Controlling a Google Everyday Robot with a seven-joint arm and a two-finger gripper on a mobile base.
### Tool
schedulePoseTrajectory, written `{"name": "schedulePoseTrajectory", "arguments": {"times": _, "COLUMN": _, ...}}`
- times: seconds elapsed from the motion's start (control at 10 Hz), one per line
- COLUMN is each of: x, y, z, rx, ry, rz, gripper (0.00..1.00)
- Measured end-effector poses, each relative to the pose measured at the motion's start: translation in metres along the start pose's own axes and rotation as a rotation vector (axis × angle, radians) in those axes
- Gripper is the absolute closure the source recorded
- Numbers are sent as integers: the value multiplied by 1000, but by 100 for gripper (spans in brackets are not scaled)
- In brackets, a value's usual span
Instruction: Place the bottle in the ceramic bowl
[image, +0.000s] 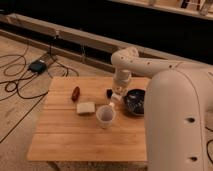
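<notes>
The arm comes in from the right, and its gripper (116, 96) hangs over the wooden table (70, 140), just left of the ceramic bowl (135, 102). That bowl is dark, glossy and round, and sits near the table's right edge. The gripper is shut, with no bottle in it. The gripper's pale tip points down between the bowl and the white cup (105, 116). It is outside the bowl's rim.
A small dark red object (76, 93) and a pale block (85, 108) lie left of the cup. A small black item (109, 93) sits behind the gripper. Cables and a power brick (36, 66) lie on the floor to the left.
</notes>
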Motion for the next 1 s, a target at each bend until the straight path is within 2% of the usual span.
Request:
{"name": "schedulePoseTrajectory", "arguments": {"times": 0.2, "x": -15, "y": -6, "z": -8, "rx": -10, "ry": 1, "rz": -19, "gripper": 100}}
{"name": "schedulePoseTrajectory", "arguments": {"times": 1.0, "x": -32, "y": -53, "z": -34, "rx": 9, "ry": -4, "rz": 2, "gripper": 100}}
